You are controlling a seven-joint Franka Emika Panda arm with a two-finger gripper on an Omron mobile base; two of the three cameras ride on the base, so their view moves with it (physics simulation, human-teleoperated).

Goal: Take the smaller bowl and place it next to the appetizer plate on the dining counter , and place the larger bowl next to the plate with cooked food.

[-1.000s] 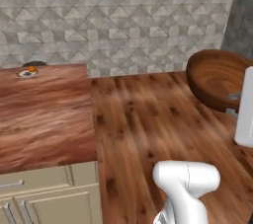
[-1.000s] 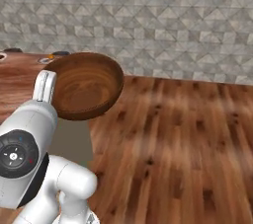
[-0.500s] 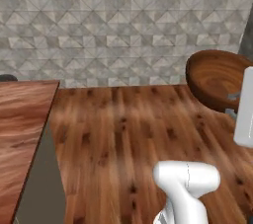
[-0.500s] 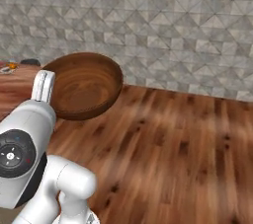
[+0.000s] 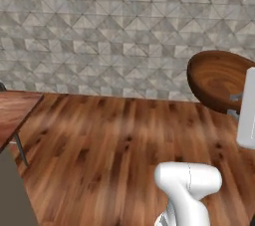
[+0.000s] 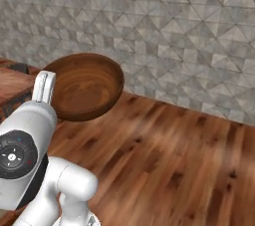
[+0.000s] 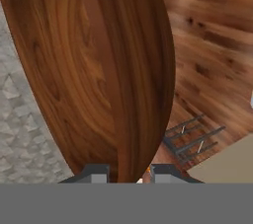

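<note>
The wide, deep, dark reddish-brown wooden bowl (image 5: 219,78) hangs in the air above the brown plank floor (image 5: 114,140), tipped so that its hollow faces partly sideways, with the grey patterned stone wall (image 5: 109,31) behind it. In the right base view the same bowl (image 6: 87,88) sits just past the upper end of the white arm (image 6: 27,150), its lower rim meeting the arm's hand, and the floor spreads away to the bowl's right. In the hand view the bowl's wall (image 7: 94,70) rises steeply from between the two dark finger tips, and the gripper (image 7: 124,174) is clamped on the bowl's rim, one tip on each side of the thin wooden edge, the jaws clearly apart with the rim and some open space between them. Beyond the bowl in that view lie the plank floor, a dark metal stool frame (image 7: 190,139) and a pale beige surface at the lower right corner, too little of it showing to tell what it is. In the left base view the long counter with a glossy reddish-brown wood-grain top (image 5: 12,113) shows as a corner well to the left of the bowl, with a thin dark stool leg (image 5: 20,150) just beneath that corner; the bowl is well apart from the counter and not resting on anything but the gripper.
</note>
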